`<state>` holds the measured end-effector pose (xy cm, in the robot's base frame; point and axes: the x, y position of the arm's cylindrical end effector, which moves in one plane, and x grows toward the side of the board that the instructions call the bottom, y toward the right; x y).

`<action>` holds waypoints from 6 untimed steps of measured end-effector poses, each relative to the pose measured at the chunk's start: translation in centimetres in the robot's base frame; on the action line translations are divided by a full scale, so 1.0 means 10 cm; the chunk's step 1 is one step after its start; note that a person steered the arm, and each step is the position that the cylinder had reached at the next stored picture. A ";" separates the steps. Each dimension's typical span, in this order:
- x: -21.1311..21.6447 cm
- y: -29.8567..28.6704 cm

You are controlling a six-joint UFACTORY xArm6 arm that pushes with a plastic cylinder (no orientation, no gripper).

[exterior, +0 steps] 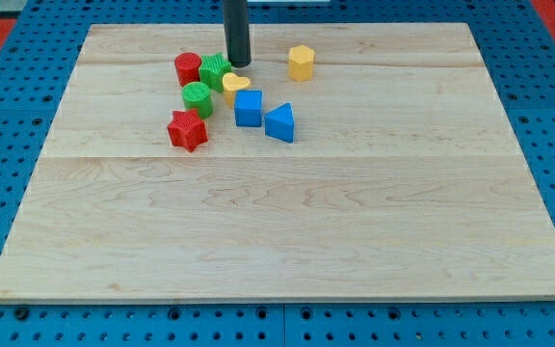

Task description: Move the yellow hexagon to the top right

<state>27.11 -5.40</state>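
While the dark rod stands upright near the view's top, my tip (238, 64) rests on the wooden surface (287, 231), just above the small yellow block (235, 85) and just to the right of the green star-like block (215, 72). No jaws exist on this arm, so nothing is grasped or released; the rod simply ends at the tip.

Off to the tip's right, standing apart from the cluster, is the yellow hexagon (301, 63), close to the surface's top edge and a little right of the middle. It touches no other block, and the top right corner lies well apart from it.

Left of the tip, the red cylinder (188, 68) sits beside the green star-like block. Below those, the green cylinder (198, 98) is close to the small yellow block, which is heart-shaped. The red star (188, 130) lies below the green cylinder at the cluster's lower left. A blue cube (249, 108) stands just under the small yellow block, and a blue triangle (280, 122) sits just to its right.
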 end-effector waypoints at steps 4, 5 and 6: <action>0.14 0.73; 0.03 1.34; -0.14 1.63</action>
<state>25.67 10.90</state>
